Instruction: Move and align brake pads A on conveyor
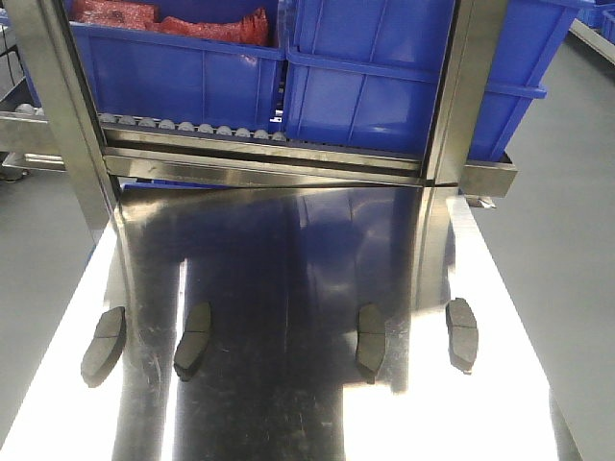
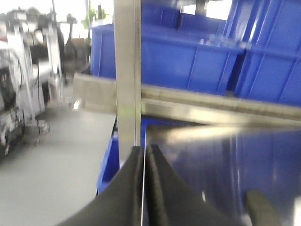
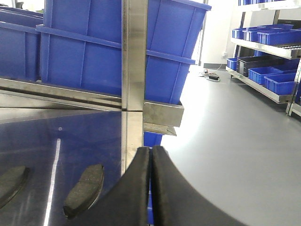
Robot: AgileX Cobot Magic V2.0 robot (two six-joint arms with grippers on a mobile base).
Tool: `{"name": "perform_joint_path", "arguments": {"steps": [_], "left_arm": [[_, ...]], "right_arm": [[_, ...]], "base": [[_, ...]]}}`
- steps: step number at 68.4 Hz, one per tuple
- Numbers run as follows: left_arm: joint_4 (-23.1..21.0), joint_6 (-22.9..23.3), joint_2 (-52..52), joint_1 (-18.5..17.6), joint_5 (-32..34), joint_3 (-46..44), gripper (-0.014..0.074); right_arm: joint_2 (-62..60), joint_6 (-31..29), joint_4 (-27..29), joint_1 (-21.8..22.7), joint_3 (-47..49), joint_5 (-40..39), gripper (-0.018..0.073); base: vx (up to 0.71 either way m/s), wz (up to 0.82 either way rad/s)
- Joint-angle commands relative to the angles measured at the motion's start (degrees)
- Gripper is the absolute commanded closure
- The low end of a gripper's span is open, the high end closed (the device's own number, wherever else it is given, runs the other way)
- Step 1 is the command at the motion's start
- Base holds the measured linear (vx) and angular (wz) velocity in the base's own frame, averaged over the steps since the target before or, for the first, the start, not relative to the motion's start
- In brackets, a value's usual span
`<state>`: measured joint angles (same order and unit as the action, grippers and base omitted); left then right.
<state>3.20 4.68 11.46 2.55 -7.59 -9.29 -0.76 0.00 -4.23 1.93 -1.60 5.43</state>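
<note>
Left wrist-mounted view showed the left hand (image 2: 145,149) clenched, fingers pressed together, grasping nothing. The right hand (image 3: 150,150) was likewise clenched and empty. Neither hand touched a pad. Four brake pads A (image 1: 193,339) lay in a row across the mirror-steel bench (image 1: 288,259), two left, two right, all apart. Beyond them stood the roller rack (image 1: 192,130) carrying blue crates (image 1: 365,86).

Grey floor (image 3: 235,141), blue-crate shelving (image 3: 263,47)
</note>
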Motion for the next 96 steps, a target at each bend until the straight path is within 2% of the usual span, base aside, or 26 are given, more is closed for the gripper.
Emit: {"name": "perform_joint_path", "arguments": {"steps": [1,15,24,66,78,96], "left_arm": [[0.1,0.2,8.1,-0.2,-1.6,-6.5,0.0603],[0.1,0.2,21.7,-0.2,-18.7,-16.4,0.0603],[-0.5,0.3,26.5,-0.2,-24.7,-18.5,0.0603],[-0.4,0.3,27.0,-0.2,-24.4,-18.2,0.0587],[-0.4,-2.8,27.0,-1.5,-24.5,-18.2,0.0474],[-0.3,-2.8,27.0,-2.5,-25.5,-18.2,0.0173]], "right_arm": [[-0.6,0.0,-0.4,0.3,-0.7,-4.4,0.0571],[-0.6,0.0,-0.4,0.3,-0.7,-4.4,0.0571],[-0.6,0.0,-0.4,0.3,-0.7,-4.4,0.0571],[-0.6,0.0,-0.4,0.3,-0.7,-4.4,0.0571],[-0.6,0.0,-0.4,0.3,-0.7,-4.4,0.0571],[-0.6,0.0,-0.4,0.3,-0.7,-4.4,0.0571]], "base": [[0.0,0.0],[0.0,0.0],[0.0,0.0],[0.0,0.0],[0.0,0.0],[0.0,0.0]]}}
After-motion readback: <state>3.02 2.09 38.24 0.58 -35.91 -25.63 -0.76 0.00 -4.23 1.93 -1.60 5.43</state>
